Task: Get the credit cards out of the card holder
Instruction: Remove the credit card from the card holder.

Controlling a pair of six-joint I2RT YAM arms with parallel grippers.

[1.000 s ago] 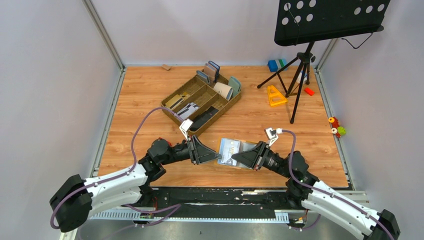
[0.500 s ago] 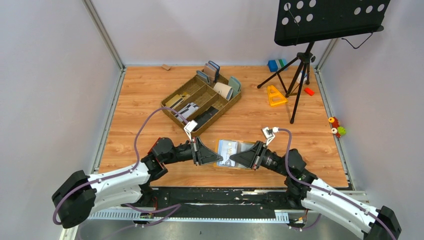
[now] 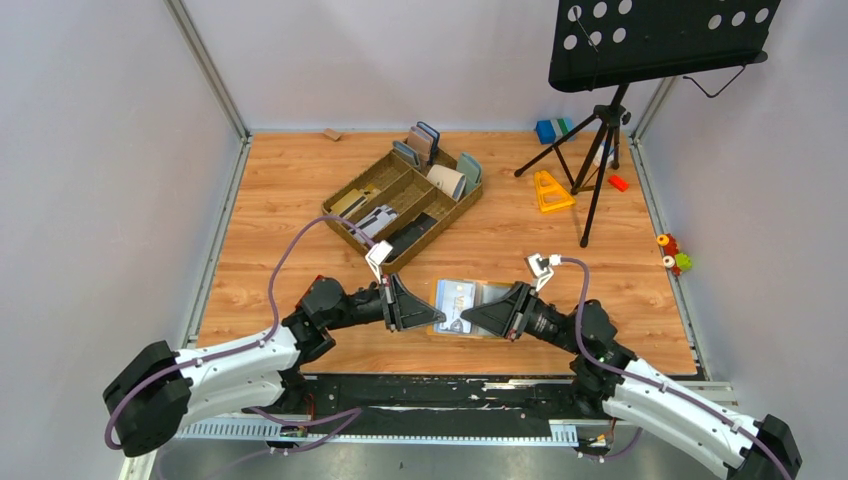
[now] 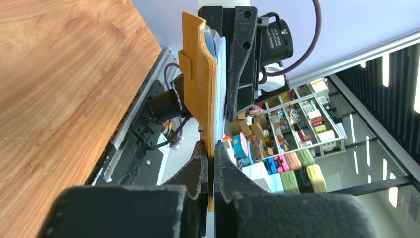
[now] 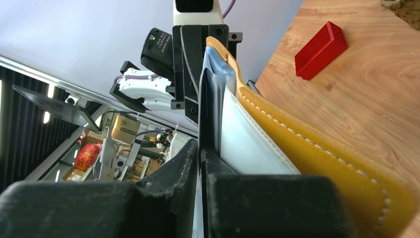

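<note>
The mustard-yellow card holder (image 3: 492, 296) hangs open well above the near table, held between both grippers. Its grey-blue lining faces up, with pale credit cards (image 3: 456, 298) in its slots. My left gripper (image 3: 437, 317) is shut on the holder's yellow edge (image 4: 200, 84), seen edge-on in the left wrist view. My right gripper (image 3: 468, 322) is shut at the opposite side. In the right wrist view a thin pale card (image 5: 247, 139) runs between its fingers (image 5: 199, 158), beside the yellow cover (image 5: 317, 163).
A brown divided tray (image 3: 400, 205) with upright wallets and a black slab stands behind. A music stand's tripod (image 3: 600, 150), a yellow triangle (image 3: 552, 192) and small toys (image 3: 675, 255) are at the right. A red block (image 5: 319, 49) lies on the wood.
Both grippers and the card holder have stayed nearly in place. My left gripper has closed on the holder; the right grip is barely changed.
</note>
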